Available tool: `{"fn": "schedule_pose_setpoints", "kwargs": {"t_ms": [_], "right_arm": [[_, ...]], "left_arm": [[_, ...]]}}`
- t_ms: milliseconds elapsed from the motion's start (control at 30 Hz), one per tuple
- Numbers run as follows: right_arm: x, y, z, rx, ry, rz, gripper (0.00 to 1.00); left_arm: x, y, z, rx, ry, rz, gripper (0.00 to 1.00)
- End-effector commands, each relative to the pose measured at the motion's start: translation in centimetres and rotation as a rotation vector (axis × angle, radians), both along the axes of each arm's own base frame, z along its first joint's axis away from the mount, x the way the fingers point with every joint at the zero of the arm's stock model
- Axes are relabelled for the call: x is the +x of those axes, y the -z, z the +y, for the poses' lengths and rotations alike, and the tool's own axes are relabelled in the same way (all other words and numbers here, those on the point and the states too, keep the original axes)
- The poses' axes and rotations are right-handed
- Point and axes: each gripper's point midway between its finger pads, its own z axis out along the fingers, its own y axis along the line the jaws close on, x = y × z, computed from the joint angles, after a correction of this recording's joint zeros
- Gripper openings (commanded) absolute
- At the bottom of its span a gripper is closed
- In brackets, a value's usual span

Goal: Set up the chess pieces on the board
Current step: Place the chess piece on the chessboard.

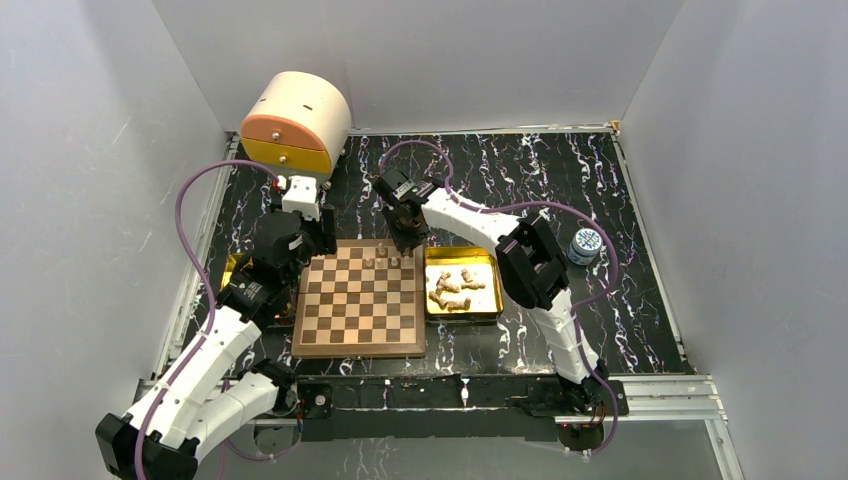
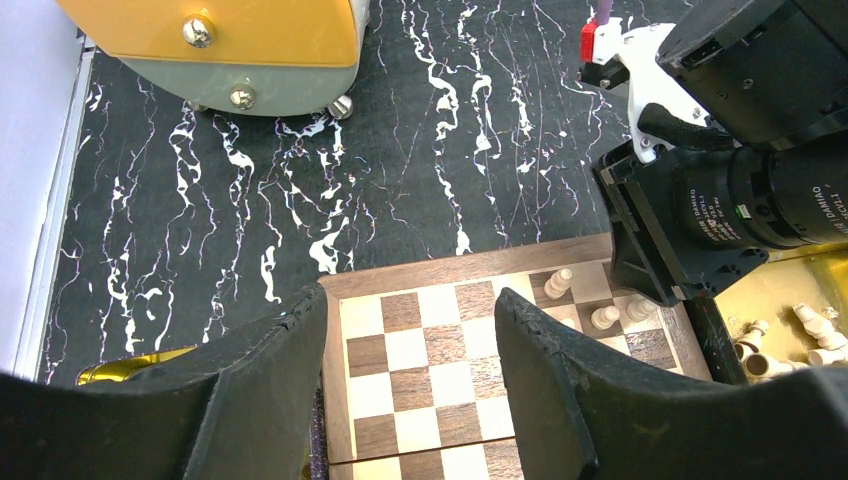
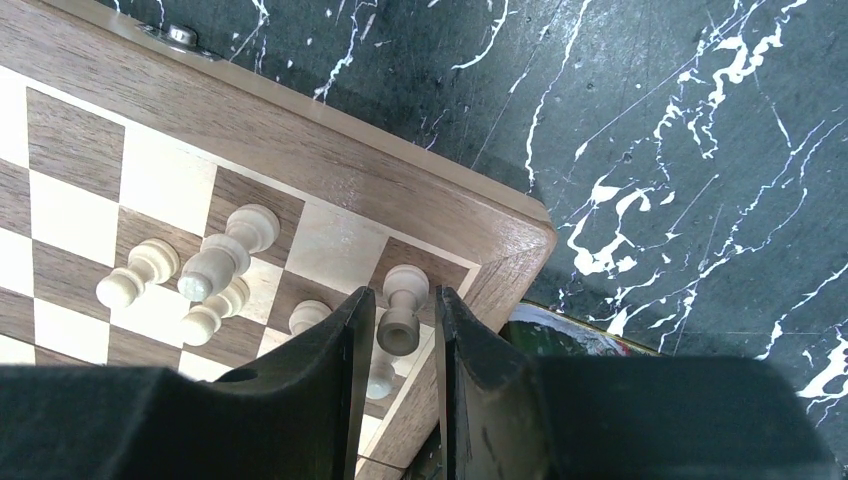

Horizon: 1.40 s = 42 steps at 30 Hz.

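Holds L gripper [image 2: 410, 300] part open, empty, above board [image 1: 360, 300] near 11 o'clock corner. Brackets w/ R gripper [image 3: 402, 298], jaws nearly together, one chess piece [image 3: 400, 320] upright on 1 o'clock corner sq; cannot tell if clamped. Leaves more pieces [image 1: 450, 290] lying in gold tray [image 1: 462, 251] at board's 3 o'clock.

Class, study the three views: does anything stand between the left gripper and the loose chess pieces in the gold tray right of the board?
Yes. The right gripper is low over the board's far right corner, beside the tray, in the left gripper's way across. A few standing pieces are there too.
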Motion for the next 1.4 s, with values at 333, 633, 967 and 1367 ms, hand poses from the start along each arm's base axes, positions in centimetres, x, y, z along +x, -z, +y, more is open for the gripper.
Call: {"fn": "schedule_pose_setpoints", "kwargs": {"t_ms": [333,633,967,1367], "right_arm": [[1.1,-1.4,0.0,0.005,0.023,-0.035,0.38],[1.1,-2.5,0.5,0.039,0.012,-0.041,0.40],[0.7,-6.3,0.7,0.119,-0.003,-0.077,0.45],[-1.5,-8.9,-2.4,0.162,-0.044,-0.133,0.47]], "left_arm": [[0.0,-0.9,0.3,-0.010,-0.009,-0.032,0.61],[0.1,-0.8,0.1,-0.009,-0.005,-0.027,0.61],[0.1,-0.5,0.1,-0.006,-0.005,-0.020,0.61],[0.4,0.2,0.2,0.002,-0.018,-0.006,0.62]]}}
